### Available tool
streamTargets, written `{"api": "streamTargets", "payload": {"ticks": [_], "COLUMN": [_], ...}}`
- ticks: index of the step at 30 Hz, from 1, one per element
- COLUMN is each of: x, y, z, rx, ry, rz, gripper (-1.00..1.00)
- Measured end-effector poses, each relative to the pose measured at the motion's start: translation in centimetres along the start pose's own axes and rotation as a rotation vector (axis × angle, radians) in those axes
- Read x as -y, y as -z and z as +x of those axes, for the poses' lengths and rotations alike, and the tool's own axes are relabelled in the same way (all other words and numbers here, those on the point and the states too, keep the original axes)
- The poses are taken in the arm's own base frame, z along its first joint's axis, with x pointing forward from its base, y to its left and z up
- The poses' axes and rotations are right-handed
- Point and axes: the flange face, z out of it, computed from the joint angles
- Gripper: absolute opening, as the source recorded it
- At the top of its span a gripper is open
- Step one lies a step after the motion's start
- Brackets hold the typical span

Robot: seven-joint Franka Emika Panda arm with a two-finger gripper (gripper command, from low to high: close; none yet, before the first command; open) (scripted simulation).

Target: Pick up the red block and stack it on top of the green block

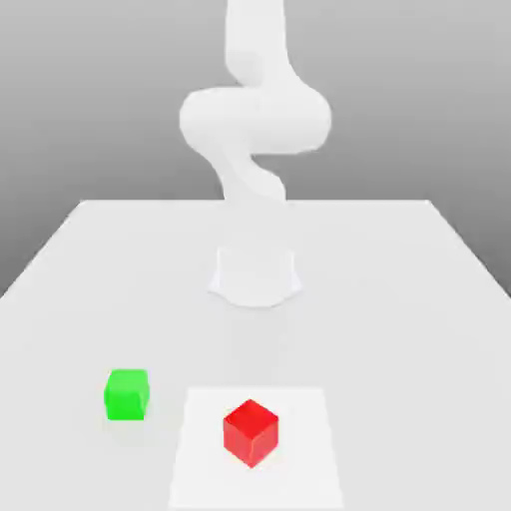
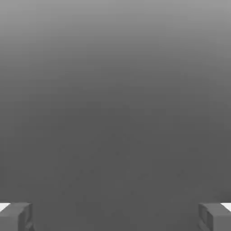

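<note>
Red block on white square, green block apart.

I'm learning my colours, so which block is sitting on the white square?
The red block. It sits on the white square, turned cornerwise, while the green block is beside the square.

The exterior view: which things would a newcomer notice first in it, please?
The red block would probably catch the eye first, vivid on a white square near the front of the table. Next comes the green block, off the square toward the exterior view's left. Behind both rises the large white arm.
</note>
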Motion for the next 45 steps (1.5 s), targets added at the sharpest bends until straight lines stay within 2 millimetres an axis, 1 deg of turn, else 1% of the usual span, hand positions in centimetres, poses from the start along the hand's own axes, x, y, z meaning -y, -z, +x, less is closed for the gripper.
{"api": "streamTargets", "payload": {"ticks": [3, 6, 10, 13, 17, 20, 21, 26, 27, 32, 33, 34, 36, 39, 40, 41, 42, 43, 44, 45], "x": [-1.2, -3.1, -6.8, -10.2, -15.3, -19.5, -20.5, -23.6, -24.2, -24.1, -24.4, -24.2, -23.4, -21.9, -21.7, -23.6, -25.2, -27.4, -29.6, -31.5], "y": [-7.3, -13.8, -21.5, -26.6, -32.0, -35.1, -35.9, -40.0, -40.7, -40.7, -41.0, -40.8, -39.7, -37.3, -36.5, -35.6, -34.7, -33.6, -32.3, -31.1], "z": [-1.0, -2.6, -5.4, -8.1, -12.3, -15.9, -16.8, -19.6, -20.0, -20.0, -20.2, -20.1, -19.4, -18.1, -17.5, -15.1, -13.4, -11.5, -9.7, -8.5], "rx": [0.056, 0.104, 0.161, 0.197, 0.240, 0.266, 0.270, 0.275, 0.275, 0.274, 0.274, 0.275, 0.274, 0.274, 0.272, 0.252, 0.240, 0.224, 0.208, 0.200], "ry": [-0.092, -0.181, -0.298, -0.385, -0.501, -0.587, -0.604, -0.621, -0.621, -0.621, -0.621, -0.621, -0.621, -0.621, -0.625, -0.670, -0.696, -0.736, -0.777, -0.805], "rz": [-0.091, -0.181, -0.304, -0.399, -0.530, -0.632, -0.653, -0.674, -0.674, -0.672, -0.673, -0.673, -0.673, -0.674, -0.675, -0.685, -0.692, -0.700, -0.708, -0.712], "gripper": [0.00, 0.00, 0.00, 0.00, 0.00, 0.00, 0.00, 0.00, -1.00, -1.00, -1.00, -1.00, -1.00, -1.00, -1.00, -1.00, -1.00, -1.00, -1.00, -1.00]}}
